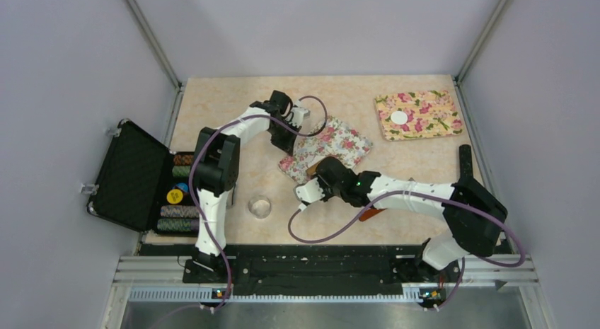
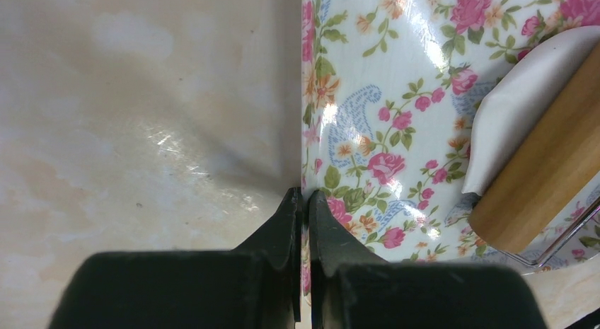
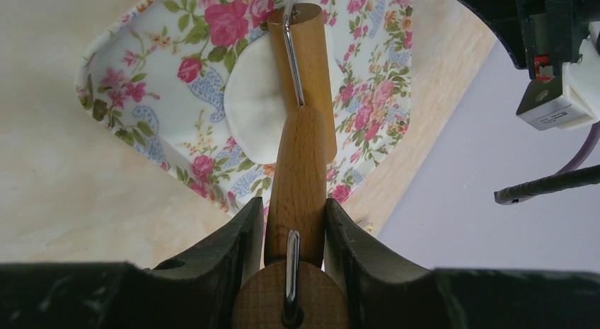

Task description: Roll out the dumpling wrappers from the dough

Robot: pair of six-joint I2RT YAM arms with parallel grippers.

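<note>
White dough [image 3: 249,110], flattened, lies on the floral mat [image 3: 141,88] just ahead of the right gripper [image 3: 293,210], under the rolling pin [image 3: 297,166]. Right jaws clamp its handle. Left gripper [image 2: 304,201] pinches the mat's edge, jaws pressed together.

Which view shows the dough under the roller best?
Right wrist: the dough lies flattened on the mat, partly under the roller. Left wrist shows only one edge beside the roller. In the top view, the right arm hides it.
</note>
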